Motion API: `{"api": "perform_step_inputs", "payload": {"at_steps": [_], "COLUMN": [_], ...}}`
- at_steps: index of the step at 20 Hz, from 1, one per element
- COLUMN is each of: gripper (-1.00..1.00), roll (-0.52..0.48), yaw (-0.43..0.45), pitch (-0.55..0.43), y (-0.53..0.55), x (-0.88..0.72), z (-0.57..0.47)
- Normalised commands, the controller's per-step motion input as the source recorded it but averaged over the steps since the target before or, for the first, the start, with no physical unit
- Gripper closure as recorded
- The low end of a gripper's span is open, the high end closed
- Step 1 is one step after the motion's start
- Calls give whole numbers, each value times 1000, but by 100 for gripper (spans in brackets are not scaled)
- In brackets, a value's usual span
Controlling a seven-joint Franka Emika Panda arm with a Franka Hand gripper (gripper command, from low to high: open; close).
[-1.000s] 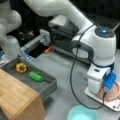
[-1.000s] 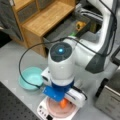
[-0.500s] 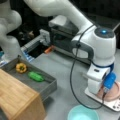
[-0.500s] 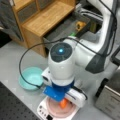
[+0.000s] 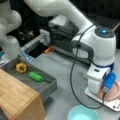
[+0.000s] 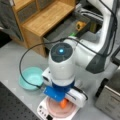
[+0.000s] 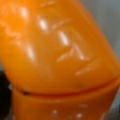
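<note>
The tool (image 6: 64,103) hangs low over a pink plate (image 6: 53,110), with an orange object (image 6: 64,103) showing just beneath the arm's blue wrist block in a front view; whether the tool's jaws are closed on that object or only close to it cannot be told, since the arm's body hides them. The plate sits on a white board (image 6: 42,112), and in a front view the same plate (image 5: 113,93) and board (image 5: 111,105) lie under the wrist, where the orange object does not show. The wrist view is filled almost wholly by the glossy orange object (image 7: 57,60), very close to the lens. Just beside the tool on the worktop (image 5: 67,72) stands a teal bowl (image 6: 31,78), which looks empty; it shows in both front views, at a front view's bottom edge (image 5: 82,113). Well apart from the tool, a grey tray (image 5: 47,86) holds a yellow pepper (image 5: 21,67) and a green vegetable (image 5: 35,76), lying near each other. Next to the tray is a wooden cabinet (image 5: 17,97), whose top (image 6: 47,17) a front view shows more fully.
</note>
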Motion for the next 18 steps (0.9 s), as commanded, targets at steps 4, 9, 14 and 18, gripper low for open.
{"api": "perform_step_inputs", "payload": {"at_steps": [4,9,14,18], "gripper": [100,100,100,100], "roll": [-187,-184,-173,-154], "yaw": [64,68,77,88], "pitch": [-43,-39,-18,20], "y": [57,56,36,11], "x": [-72,-82,-108,-136], "z": [-38,-19,57,157]}}
